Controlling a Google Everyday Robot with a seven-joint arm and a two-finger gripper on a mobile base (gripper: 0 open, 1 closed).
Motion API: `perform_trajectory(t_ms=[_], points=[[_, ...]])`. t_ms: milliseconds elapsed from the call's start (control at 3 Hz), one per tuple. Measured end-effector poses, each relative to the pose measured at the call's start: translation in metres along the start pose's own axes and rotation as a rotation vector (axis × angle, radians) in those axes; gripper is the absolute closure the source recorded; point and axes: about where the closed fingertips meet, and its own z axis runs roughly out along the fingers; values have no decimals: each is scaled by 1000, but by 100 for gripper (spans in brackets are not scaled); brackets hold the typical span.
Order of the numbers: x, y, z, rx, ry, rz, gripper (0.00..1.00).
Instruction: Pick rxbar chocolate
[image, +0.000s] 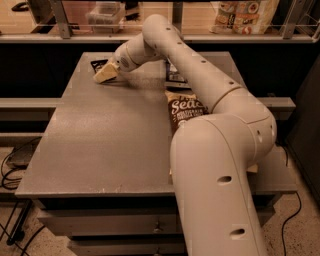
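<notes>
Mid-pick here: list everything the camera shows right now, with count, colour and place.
snack bar: 1, black, far left of the table, right beside the gripper
chip bag: 1, brown and tan, right side of the table, partly behind the arm
snack bag: 1, dark and white, far right of the table, partly hidden by the arm
table: 1, grey, centre
shelf bags: count unclear, pale, back shelf, right
clear box: 1, back shelf, left
cables: several, black, floor at left
arm: 1, cream, reaching across the table
gripper: 1, cream, low at the far left
</notes>
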Motion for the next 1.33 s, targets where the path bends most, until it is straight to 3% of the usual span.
perform_trajectory(t_ms=[333, 667, 1000, 1333], points=[[-6, 0, -5, 14, -3, -16, 65], [-34, 2, -27, 54, -21, -82, 88], [-73, 8, -59, 96, -38, -168, 100], [-115, 19, -97, 133, -44, -253, 100]])
